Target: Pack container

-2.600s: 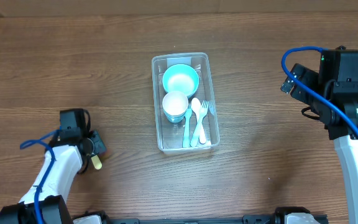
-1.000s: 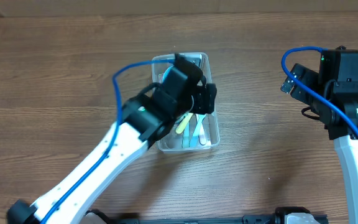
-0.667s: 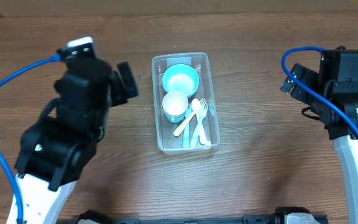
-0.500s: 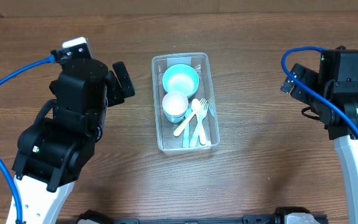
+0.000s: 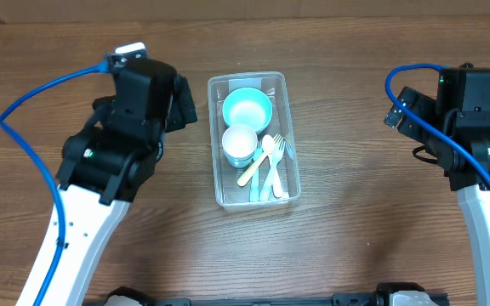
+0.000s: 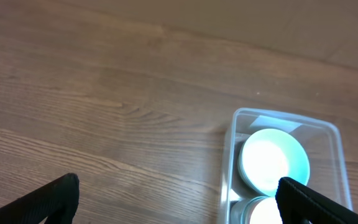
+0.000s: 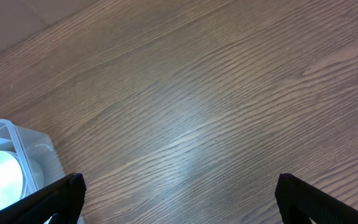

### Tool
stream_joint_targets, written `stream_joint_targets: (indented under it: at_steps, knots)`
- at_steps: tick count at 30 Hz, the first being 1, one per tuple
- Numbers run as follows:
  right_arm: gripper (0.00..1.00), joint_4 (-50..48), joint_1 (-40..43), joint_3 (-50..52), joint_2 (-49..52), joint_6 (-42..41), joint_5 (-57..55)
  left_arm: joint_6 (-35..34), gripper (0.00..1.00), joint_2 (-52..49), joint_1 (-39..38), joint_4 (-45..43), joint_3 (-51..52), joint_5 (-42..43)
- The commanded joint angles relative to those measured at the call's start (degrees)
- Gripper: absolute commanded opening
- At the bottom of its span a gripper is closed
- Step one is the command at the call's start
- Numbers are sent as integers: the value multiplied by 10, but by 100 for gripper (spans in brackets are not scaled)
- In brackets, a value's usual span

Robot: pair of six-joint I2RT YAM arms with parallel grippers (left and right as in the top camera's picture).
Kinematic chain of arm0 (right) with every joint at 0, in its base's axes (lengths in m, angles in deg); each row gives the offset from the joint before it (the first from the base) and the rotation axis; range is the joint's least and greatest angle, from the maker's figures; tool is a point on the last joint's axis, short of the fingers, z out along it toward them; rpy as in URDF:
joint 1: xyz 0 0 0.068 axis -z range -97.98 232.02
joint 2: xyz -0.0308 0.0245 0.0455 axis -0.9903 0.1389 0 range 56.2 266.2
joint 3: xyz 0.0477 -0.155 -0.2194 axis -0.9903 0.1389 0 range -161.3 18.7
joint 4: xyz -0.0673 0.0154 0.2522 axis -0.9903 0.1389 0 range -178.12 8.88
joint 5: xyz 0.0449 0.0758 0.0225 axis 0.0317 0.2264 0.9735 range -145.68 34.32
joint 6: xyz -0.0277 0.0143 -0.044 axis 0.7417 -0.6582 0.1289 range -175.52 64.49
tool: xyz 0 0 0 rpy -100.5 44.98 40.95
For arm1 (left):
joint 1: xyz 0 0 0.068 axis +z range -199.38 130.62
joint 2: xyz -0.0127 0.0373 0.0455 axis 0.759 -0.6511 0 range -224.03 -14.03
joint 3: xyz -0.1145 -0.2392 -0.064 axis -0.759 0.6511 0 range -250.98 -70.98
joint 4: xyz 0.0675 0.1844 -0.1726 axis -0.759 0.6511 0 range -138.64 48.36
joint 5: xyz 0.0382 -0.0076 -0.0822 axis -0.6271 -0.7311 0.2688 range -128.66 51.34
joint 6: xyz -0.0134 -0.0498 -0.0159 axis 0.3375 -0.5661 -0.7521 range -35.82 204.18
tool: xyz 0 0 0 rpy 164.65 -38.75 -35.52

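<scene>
The clear rectangular container lies at the table's middle. It holds a teal bowl, a white cup and several pale utensils, with a cream spoon lying slantwise on them. My left gripper hovers just left of the container's far end, open and empty. In the left wrist view its fingertips straddle bare wood, with the container and bowl at lower right. My right gripper stays at the right, open and empty.
Brown wooden tabletop all round. In the right wrist view the container's corner shows at the lower left, and wood lies between the open fingertips.
My left gripper was over the container with the cream spoon. It opened, left the spoon inside and drew back to the left. The right arm has not moved.
</scene>
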Motion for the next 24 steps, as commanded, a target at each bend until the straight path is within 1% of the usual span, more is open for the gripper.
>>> stream_joint_targets:
  at_steps: [1, 14, 16, 24]
  knots:
    - [100, -2, 3, -9, -2, 1, -4, 0, 100, -30, 3, 0, -12, -13]
    - [100, -2, 3, -9, -2, 1, -4, 0, 100, -137, 3, 0, -12, -12]
    - [100, -2, 3, -9, -2, 1, -4, 9, 100, -142, 3, 4, -12, -43]
    - [100, -2, 3, -9, -2, 1, -4, 9, 100, -143, 3, 6, -12, -39]
